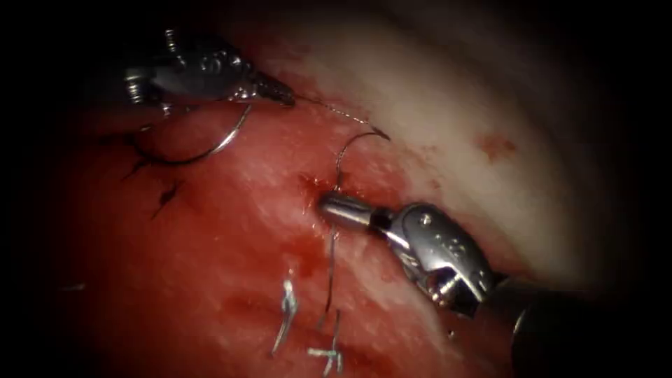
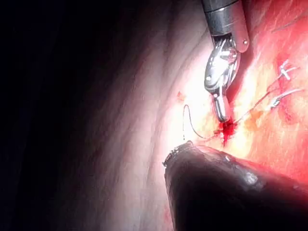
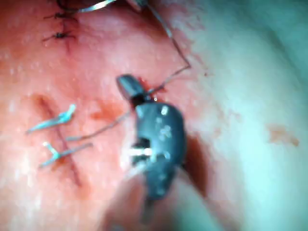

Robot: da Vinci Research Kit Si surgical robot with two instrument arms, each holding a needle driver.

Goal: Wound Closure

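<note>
1. Hanging free of the tissue (image 1: pixel 231 231), the needle (image 1: pixel 210 150) curves below our left tool (image 1: pixel 283 94), well left of the cut (image 1: pixel 329 203); we judge it clear of the flesh, with its far end lost in shadow.
2. Our left tool's jaws are pressed together. They seem to pinch the needle near its thread end, or the thread (image 1: pixel 343 114) right beside it; we cannot tell which.
3. From there the thread runs right, bends in an arc and drops to the cut, where red fluid (image 2: pixel 226 127) marks its entry.
4. Our right tool (image 1: pixel 329 206) rests its tip at that entry point. Its jaws look pressed together, but we cannot tell whether they pinch thread or merely press tissue.
5. Lower down lie cut ends (image 1: pixel 285 308) from tied stitches; dark stitches (image 1: pixel 164 196) sit to the left.
6. We judge a stitch to be mid-way, with thread through and slack left. Any next move calls for steady tension without tearing the edge.
</note>
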